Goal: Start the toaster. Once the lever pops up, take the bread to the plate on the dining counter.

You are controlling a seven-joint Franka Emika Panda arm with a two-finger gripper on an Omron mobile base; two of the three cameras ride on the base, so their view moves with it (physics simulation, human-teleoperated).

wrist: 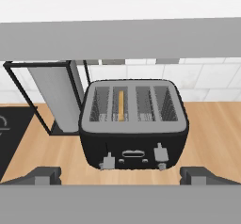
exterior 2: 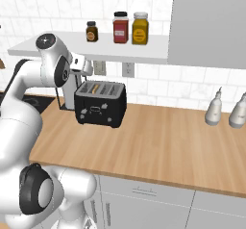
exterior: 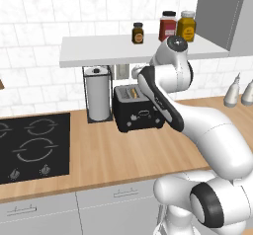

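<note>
The black toaster [exterior: 138, 111] [exterior 2: 101, 105] [wrist: 134, 133] stands on the wood worktop by the wall. A thin tan slice of bread [wrist: 121, 105] [exterior: 132, 93] [exterior 2: 96, 87] stands on edge in a left-hand slot. Two small grey levers [wrist: 108, 162] stick out of the toaster's front. My gripper [wrist: 121, 175] [exterior: 137, 73] [exterior 2: 85, 69] hovers above and just in front of the toaster, under the shelf. It is open, with its fingertips [wrist: 45, 173] far apart and nothing between them. The plate and the dining counter are out of view.
A black paper-towel holder [exterior: 99, 98] [wrist: 56, 96] stands right beside the toaster's left. A white shelf [exterior: 99, 51] [exterior 2: 120, 52] with three jars hangs low overhead. The black hob [exterior: 32, 145] lies left. Two white bottles [exterior 2: 214, 108] stand at the right.
</note>
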